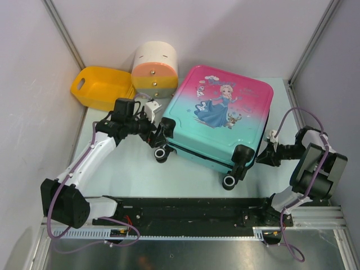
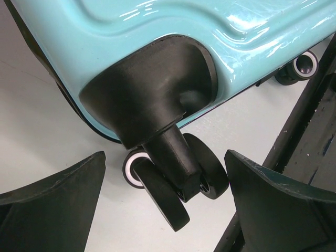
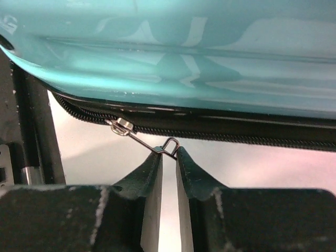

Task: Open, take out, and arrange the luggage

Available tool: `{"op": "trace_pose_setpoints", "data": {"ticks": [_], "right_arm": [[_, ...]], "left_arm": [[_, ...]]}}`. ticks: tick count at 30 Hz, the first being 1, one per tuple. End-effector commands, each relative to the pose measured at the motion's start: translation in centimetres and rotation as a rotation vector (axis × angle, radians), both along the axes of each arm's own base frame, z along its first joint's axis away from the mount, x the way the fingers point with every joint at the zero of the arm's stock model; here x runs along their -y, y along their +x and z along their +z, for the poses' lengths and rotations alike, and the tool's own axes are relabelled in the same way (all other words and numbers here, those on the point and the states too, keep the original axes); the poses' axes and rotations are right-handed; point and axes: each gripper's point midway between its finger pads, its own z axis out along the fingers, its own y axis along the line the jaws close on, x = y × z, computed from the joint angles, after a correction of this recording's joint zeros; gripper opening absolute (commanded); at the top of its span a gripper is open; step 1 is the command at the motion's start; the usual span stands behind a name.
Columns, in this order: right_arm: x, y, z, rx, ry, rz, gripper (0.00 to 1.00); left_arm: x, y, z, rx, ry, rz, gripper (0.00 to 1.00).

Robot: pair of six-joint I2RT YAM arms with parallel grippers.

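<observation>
The luggage [image 1: 222,115] lies flat on the table, teal-to-pink with a princess print facing up, black wheels toward me. My left gripper [image 1: 154,136] stands wide open at its near-left corner; in the left wrist view the left gripper [image 2: 165,157] has a fingertip on each side of the black double wheel [image 2: 173,194] without touching it. At the luggage's right side my right gripper [image 1: 263,156] meets the black zip edge. The right wrist view shows the right gripper [image 3: 169,152] nearly closed, its tips pinching the wire loop of the metal zipper pull [image 3: 149,144] below the teal shell [image 3: 184,52].
A yellow basket [image 1: 101,87] and a cream-orange round drawer box [image 1: 154,70] stand behind the luggage at the back left. The black rail [image 1: 185,208] carrying the arm bases runs along the near edge. Walls close in on both sides. Another wheel [image 1: 229,181] juts toward the rail.
</observation>
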Motion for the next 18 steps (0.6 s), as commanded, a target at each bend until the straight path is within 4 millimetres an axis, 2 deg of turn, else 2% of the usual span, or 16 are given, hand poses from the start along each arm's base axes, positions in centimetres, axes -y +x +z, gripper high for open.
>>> {"op": "trace_pose_setpoints", "data": {"ticks": [1, 4, 8, 11, 12, 13, 15, 18], "right_arm": [[-0.7, -1.8, 3.4, -0.019, 0.056, -0.028, 0.13], [-0.2, -2.0, 3.6, -0.01, 0.03, -0.04, 0.06], [-0.2, -2.6, 3.6, -0.014, 0.008, -0.04, 0.06], [-0.9, -3.3, 3.3, -0.007, 0.016, -0.024, 0.44], [-1.1, -3.5, 3.3, -0.008, 0.021, -0.023, 0.65], [-1.4, -3.9, 3.1, -0.01, 0.029, -0.017, 0.81], [-1.7, -4.1, 3.2, 0.018, 0.03, -0.016, 0.96], [-1.9, -3.7, 3.2, 0.061, 0.028, -0.07, 0.97]], "left_arm": [[-0.3, 0.2, 1.6, 0.108, 0.007, -0.054, 1.0], [-0.4, 0.1, 1.4, 0.101, 0.008, -0.052, 1.0], [-0.4, 0.2, 1.5, 0.108, 0.009, -0.055, 1.0], [-0.4, 0.2, 1.5, 0.112, 0.008, -0.057, 1.0], [-0.4, 0.2, 1.5, 0.11, 0.009, -0.057, 1.0], [-0.4, 0.2, 1.6, 0.113, 0.008, -0.057, 1.0], [-0.4, 0.2, 1.6, 0.112, 0.007, -0.056, 1.0], [-0.3, 0.1, 1.7, 0.108, 0.004, -0.056, 1.0]]}}
